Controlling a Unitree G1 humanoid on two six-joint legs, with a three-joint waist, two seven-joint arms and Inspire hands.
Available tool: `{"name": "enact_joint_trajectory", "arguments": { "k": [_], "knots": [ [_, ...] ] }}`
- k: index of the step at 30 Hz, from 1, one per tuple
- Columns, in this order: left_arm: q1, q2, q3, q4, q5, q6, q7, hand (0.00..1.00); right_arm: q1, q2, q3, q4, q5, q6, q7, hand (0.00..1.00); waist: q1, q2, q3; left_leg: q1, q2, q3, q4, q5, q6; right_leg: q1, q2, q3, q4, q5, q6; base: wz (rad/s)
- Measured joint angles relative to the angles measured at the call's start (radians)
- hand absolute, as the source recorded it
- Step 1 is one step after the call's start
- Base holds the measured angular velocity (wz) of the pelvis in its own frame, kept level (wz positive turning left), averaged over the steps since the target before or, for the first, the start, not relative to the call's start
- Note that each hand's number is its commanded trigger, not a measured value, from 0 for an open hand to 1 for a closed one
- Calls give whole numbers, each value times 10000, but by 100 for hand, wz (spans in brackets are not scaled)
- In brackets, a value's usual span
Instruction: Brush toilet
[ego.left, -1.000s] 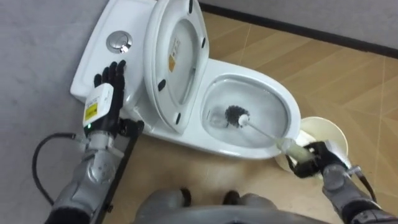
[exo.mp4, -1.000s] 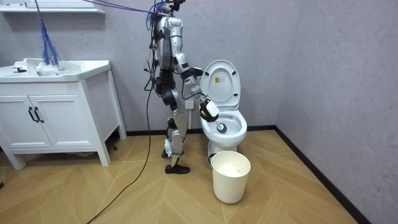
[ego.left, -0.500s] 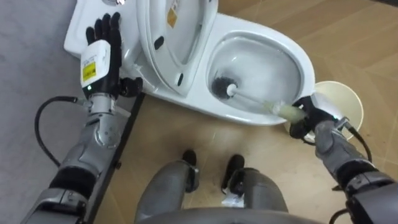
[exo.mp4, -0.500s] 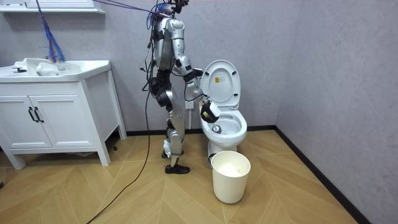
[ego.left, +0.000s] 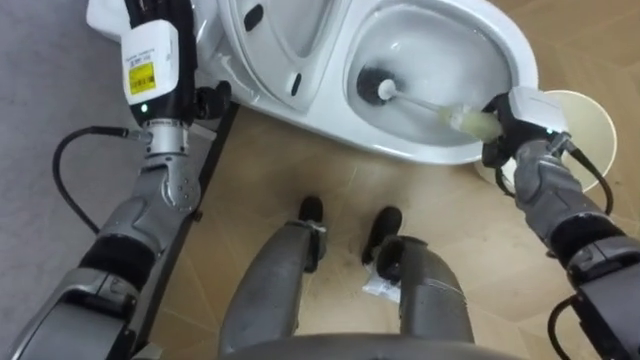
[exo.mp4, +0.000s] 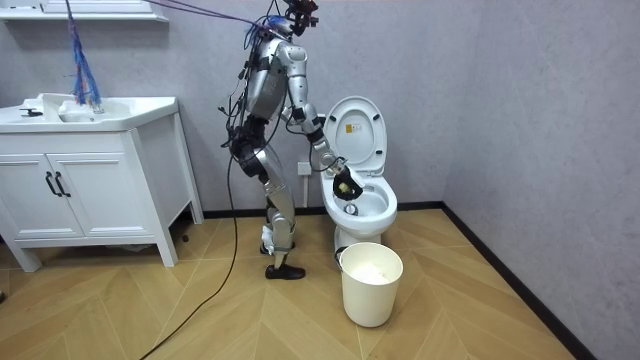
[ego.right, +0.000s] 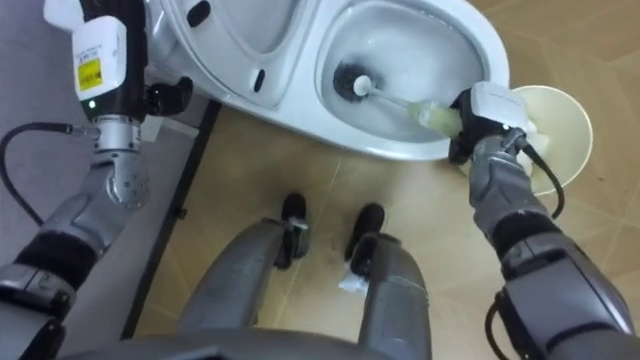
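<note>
The white toilet bowl (ego.left: 420, 150) lies at the top of the eye views, its seat and lid (ego.left: 280, 40) raised. A toilet brush (ego.left: 375, 84) has its dark bristle head down in the bowl, and its white shaft runs right to a pale grip. My right hand (ego.left: 515, 135) is shut on that grip at the bowl's right rim. My left hand (ego.left: 150, 60) rests by the tank at the upper left, its fingers cut off by the picture's edge. In the room view I stand bent forward over the toilet (exo.mp4: 365, 205).
A cream bin (ego.left: 590, 120) stands on the wooden floor just right of the bowl, close behind my right hand. A dark bar (ego.left: 185, 235) runs along the floor left of the toilet. A white vanity cabinet (exo.mp4: 90, 170) stands at the room view's left.
I have leaned further over the toilet and the eye views have tipped down toward my legs. My right hand has come up against the bowl's rim, still holding the brush in the bowl.
</note>
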Motion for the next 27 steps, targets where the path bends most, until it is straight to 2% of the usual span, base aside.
{"name": "enact_joint_trajectory", "arguments": {
  "k": [3, 6, 8, 9, 13, 15, 17, 19, 24, 27],
  "knots": [
    [-125, 93, -116, -205, -14, 40, 132, 0, -267, -223, 167, 4, 430, 147, -136, 100, 105, 55, 11, -403, -7, 45, 155, 15, 22, -418, -48, 22, 195, 18, -10, 0],
    [-150, 154, -195, -231, -49, 143, 146, 0, -445, -319, 363, 220, 1777, 156, -287, 100, 106, 38, 36, -427, -14, 119, 164, 27, 25, -535, -89, 93, 336, 10, -31, -2],
    [-306, 258, -357, -199, -385, 162, 313, 0, -584, -316, 395, 486, 3545, 97, -409, 100, 76, -68, 113, -436, -23, 237, 160, 33, 31, -669, -105, 249, 468, -4, -35, -9],
    [-245, 261, -344, -198, -384, 162, 386, 0, -606, -328, 388, 485, 3929, 78, -455, 100, 87, -94, 135, -458, -37, 281, 147, 42, 39, -728, -140, 273, 523, -35, -45, 0],
    [-239, 305, -257, -557, -363, 238, 581, 0, -621, -336, -274, 375, 6202, -27, -531, 100, -101, -187, 191, -750, -162, 377, 146, 187, 101, -1176, -339, 394, 858, -98, -16, 6],
    [-187, 294, -201, -714, -326, 339, 758, 0, -640, -337, -818, 373, 6568, -55, -533, 100, -301, -183, 187, -923, -207, 389, 264, 219, 138, -1341, -431, 419, 1026, -121, 35, 11],
    [-184, 276, -167, -708, -328, 354, 827, 0, -672, -337, -1160, 371, 6580, -66, -536, 100, -474, -191, 183, -977, -336, 385, 300, 255, 195, -1413, -536, 402, 1144, -147, 70, 13],
    [-192, 211, -91, -666, -248, 426, 799, 0, -714, -337, -1393, 353, 6520, -165, -554, 100, -554, -199, 176, -971, -350, 397, 349, 279, 234, -1416, -606, 408, 1212, -153, 93, 4],
    [-232, 243, -64, -669, -128, 706, 640, 0, -680, -260, -1167, -79, 5783, -75, -581, 100, -637, -246, 163, -979, -319, 551, 485, 284, 302, -1385, -565, 467, 1153, -25, 250, -10],
    [-219, 217, -78, -541, -118, 861, 335, 0, -496, 148, -1018, -413, 4417, 1, -575, 100, -641, -206, 140, -829, -322, 531, 519, 244, 336, -1198, -523, 471, 1157, 45, 228, -6]
  ]
}}
